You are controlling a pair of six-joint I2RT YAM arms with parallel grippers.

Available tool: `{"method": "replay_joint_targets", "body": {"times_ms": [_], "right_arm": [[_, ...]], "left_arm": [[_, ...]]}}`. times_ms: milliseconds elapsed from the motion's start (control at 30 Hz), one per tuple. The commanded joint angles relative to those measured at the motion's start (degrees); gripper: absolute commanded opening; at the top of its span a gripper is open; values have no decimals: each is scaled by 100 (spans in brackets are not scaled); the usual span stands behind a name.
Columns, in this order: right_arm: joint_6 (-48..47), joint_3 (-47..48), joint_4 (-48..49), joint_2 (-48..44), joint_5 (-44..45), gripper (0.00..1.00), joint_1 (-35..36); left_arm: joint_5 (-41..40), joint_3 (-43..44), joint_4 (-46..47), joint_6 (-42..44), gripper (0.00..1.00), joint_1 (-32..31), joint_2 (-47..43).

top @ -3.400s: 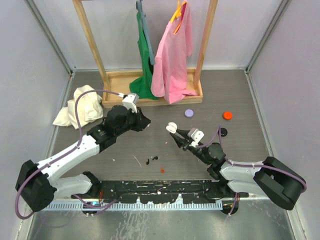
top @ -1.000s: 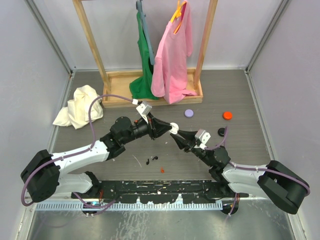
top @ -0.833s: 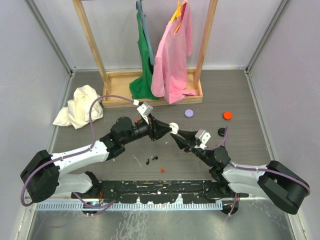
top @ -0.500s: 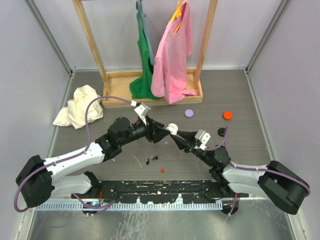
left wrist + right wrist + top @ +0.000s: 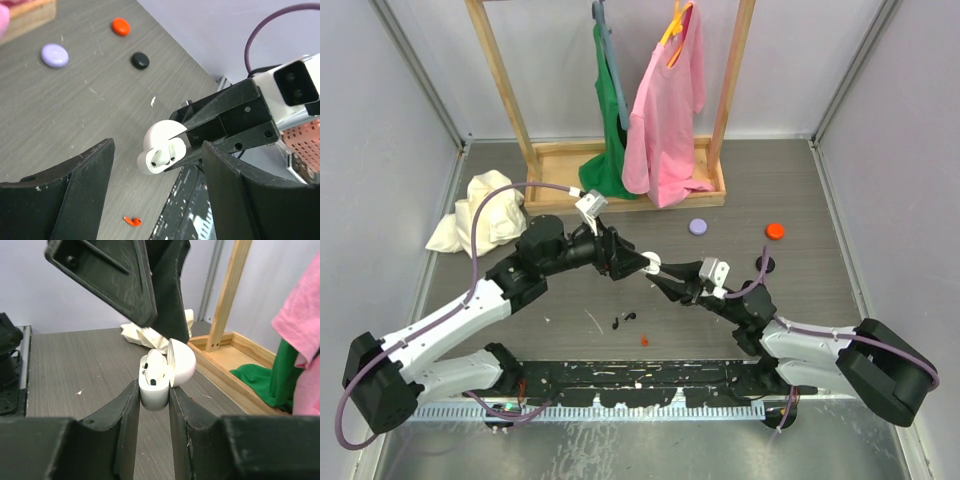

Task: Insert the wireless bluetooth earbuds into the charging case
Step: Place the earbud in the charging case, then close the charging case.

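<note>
- Plastic, white and glossy, makes up the charging case (image 5: 159,385), a small rounded shell with its domed lid hinged up and standing open.
- Inside the open charging case sits a white earbud (image 5: 161,159) with small dark dots on its face. Whether a second one lies beside it I cannot tell.
- The case is held in the air above the table (image 5: 800,190), a grey surface with a fine wood-grain pattern and light scratches.
- The right gripper (image 5: 154,392) has matte black, flat-sided fingers (image 5: 125,425) closed tight on the lower body of the case, one on each side, with the lid clear above them.
- The left gripper (image 5: 157,145) has the same scuffed, wedge-shaped black fingers (image 5: 70,190). They stand wide apart on either side of the case, holding nothing. In the left wrist view there is a gap between each finger and the case.
- Three small smooth discs lie on the table well beyond the grippers: a lilac disc (image 5: 54,55), an orange disc (image 5: 120,26) and a black disc (image 5: 140,61).
- A tiny red scrap (image 5: 132,220) lies on the table near the arms' bases.
- At the back stands a pale wooden rack (image 5: 510,100) with a soft pink shirt (image 5: 665,110) and a green garment (image 5: 610,150) hanging from it.
- A crumpled cream cloth (image 5: 480,215) lies on the table to its left.
</note>
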Motion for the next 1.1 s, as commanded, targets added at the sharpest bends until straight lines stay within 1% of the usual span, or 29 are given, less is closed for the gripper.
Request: {"method": "replay_joint_targets", "body": {"times_ms": [0, 100, 233, 500, 633, 767, 833, 900, 1067], "right_arm": [[119, 401, 30, 105, -539, 1, 20], [174, 522, 6, 213, -681, 1, 24], [264, 620, -27, 335, -861, 1, 23], [378, 657, -234, 367, -909, 1, 17], [497, 714, -486, 374, -934, 1, -19], [588, 765, -887, 371, -909, 1, -69], [671, 762, -1074, 345, -804, 1, -97], [781, 799, -1417, 268, -554, 1, -138], [1046, 1072, -2977, -82, 528, 1, -310]], "left_arm": [[818, 176, -254, -346, 73, 191, 101], [1120, 204, -221, -400, 73, 266, 195], [1497, 138, 108, -535, 71, 298, 271], [2050, -63, 575, -711, 62, 419, 116], [2274, -114, 585, -700, 59, 459, 11], [2437, -231, 710, -690, 59, 460, -165], [2272, -264, 544, -569, 59, 471, -263], [1815, -228, 39, -305, 61, 504, -365], [-174, 33, -1689, 344, 67, 541, -485]]}}
